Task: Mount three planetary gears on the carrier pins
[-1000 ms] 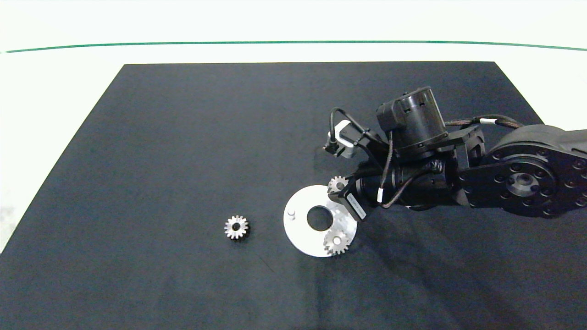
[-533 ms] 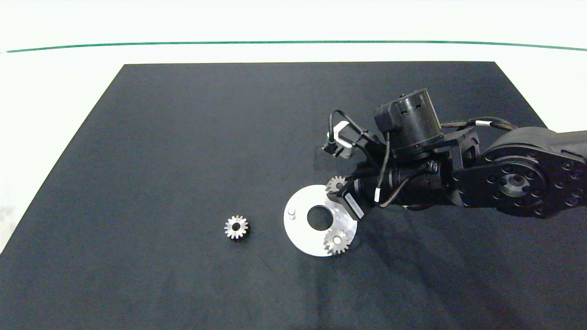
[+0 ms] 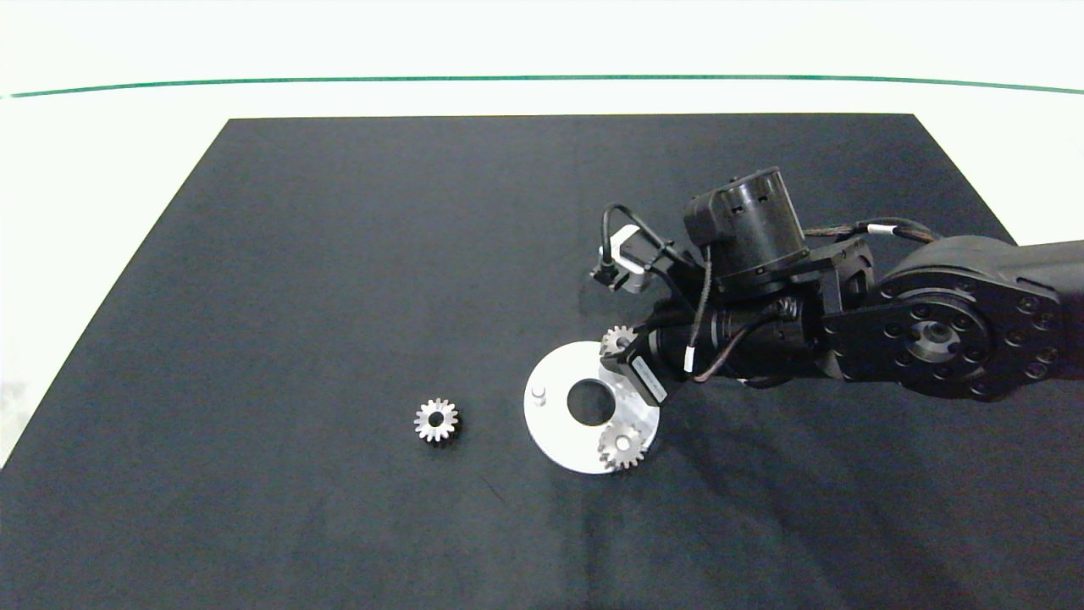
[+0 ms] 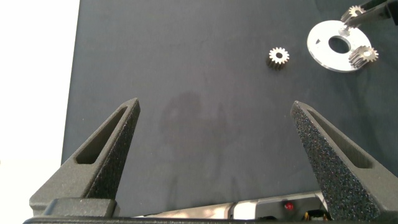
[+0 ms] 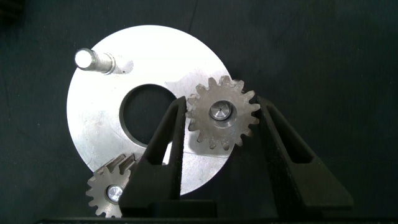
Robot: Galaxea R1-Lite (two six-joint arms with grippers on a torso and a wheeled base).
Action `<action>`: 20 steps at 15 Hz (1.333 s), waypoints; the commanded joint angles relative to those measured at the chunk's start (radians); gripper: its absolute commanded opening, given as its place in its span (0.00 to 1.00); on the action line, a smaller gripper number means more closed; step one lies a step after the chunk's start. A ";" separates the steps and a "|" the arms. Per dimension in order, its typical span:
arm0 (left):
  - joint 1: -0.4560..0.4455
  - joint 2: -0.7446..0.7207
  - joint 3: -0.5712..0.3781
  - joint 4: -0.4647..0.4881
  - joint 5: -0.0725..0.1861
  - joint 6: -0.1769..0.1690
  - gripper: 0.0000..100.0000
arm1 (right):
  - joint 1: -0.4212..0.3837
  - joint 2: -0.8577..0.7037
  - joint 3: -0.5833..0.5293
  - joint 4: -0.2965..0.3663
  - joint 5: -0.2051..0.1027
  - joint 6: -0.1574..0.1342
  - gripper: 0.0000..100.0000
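A white disc (image 3: 566,428) with a large centre hole is shown lying flat on a dark mat (image 3: 339,296), and all positions are given relative to this disc. Three pegs stand on the disc. One gear (image 3: 622,447) is seated on the peg at the disc's near edge, with the peg's tip visible in its centre hole. A second gear (image 5: 222,121) is over the peg at the disc's far right edge, not yet fully down on it, the peg's end likewise visible in its bore; in the head view only part of this gear (image 3: 616,340) is seen beside the arm. The right gripper (image 5: 222,111) is positioned over this second gear, its two fingers (image 5: 166,140) standing on either side of the gear; the jaws are moderately spread, one finger lying against or just beside the teeth and the other just clear of them, so that contact cannot be told with certainty. The third peg (image 3: 539,394), on the disc's left side, is bare. The third gear (image 3: 436,420) lies flat on the mat to the left of the disc, apart from it. The left gripper (image 4: 217,124) is held well away from the disc, over bare mat, with its jaws wide apart and nothing between them.
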 commanded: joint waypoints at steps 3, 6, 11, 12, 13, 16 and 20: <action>0.002 0.002 -0.002 0.004 0.000 0.000 1.00 | 0.000 0.001 0.001 0.000 0.000 -0.001 1.00; 0.005 0.002 -0.002 0.004 0.001 0.000 1.00 | -0.001 -0.002 0.003 0.000 0.000 -0.001 1.00; -0.020 0.020 0.046 0.001 0.006 -0.009 1.00 | -0.004 -0.209 0.109 0.000 -0.029 0.027 1.00; -0.043 0.022 0.078 -0.005 0.009 -0.010 1.00 | 0.002 -0.331 0.175 0.000 -0.096 0.037 1.00; -0.055 0.035 0.107 -0.019 0.010 -0.009 1.00 | 0.004 -0.457 0.248 0.000 -0.155 0.043 1.00; -0.097 0.095 0.179 -0.103 0.009 -0.009 1.00 | 0.005 -0.844 0.452 0.011 -0.230 0.040 1.00; -0.163 0.223 0.286 -0.252 0.009 0.042 1.00 | -0.188 -1.450 0.673 0.230 -0.236 0.036 1.00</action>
